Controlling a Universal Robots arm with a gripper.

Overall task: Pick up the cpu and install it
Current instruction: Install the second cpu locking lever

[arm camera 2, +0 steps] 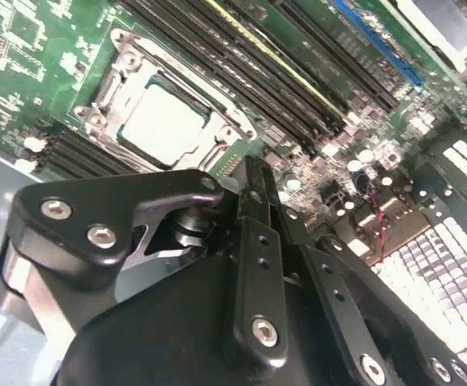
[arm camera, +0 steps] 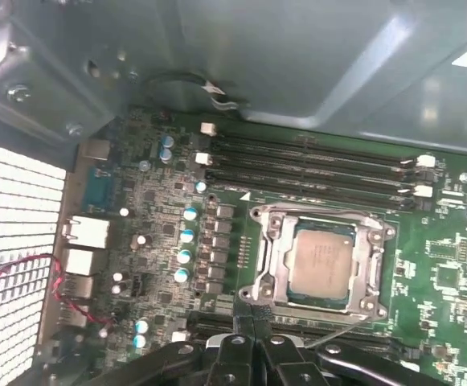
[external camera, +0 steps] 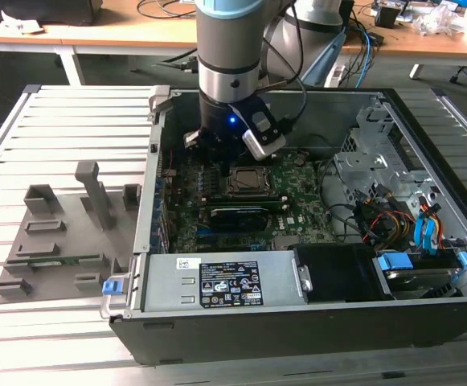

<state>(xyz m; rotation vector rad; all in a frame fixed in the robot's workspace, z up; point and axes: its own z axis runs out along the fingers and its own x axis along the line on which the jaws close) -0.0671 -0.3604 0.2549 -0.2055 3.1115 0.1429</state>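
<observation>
The cpu (external camera: 241, 182) lies flat in its socket on the green motherboard (external camera: 297, 205) inside the open computer case, its silvery top showing within the metal socket frame (arm camera: 269, 257). Both wrist views show the cpu (arm camera 2: 165, 125) (arm camera: 321, 261) seated there. My gripper (external camera: 217, 153) hangs just above the board, a little toward the exterior view's left and back of the socket. Its black fingers (arm camera: 243, 342) meet at the tips with nothing between them, so the gripper (arm camera: 254, 328) (arm camera 2: 253, 170) is shut and apart from the chip.
Long memory slots (arm camera: 313, 165) run beside the socket. The case wall (external camera: 149, 193), a power supply (external camera: 217, 281), a drive cage (external camera: 370, 153) and loose cables (external camera: 394, 217) ring the board. A grey parts fixture (external camera: 64, 225) sits on the slatted table at the exterior view's left.
</observation>
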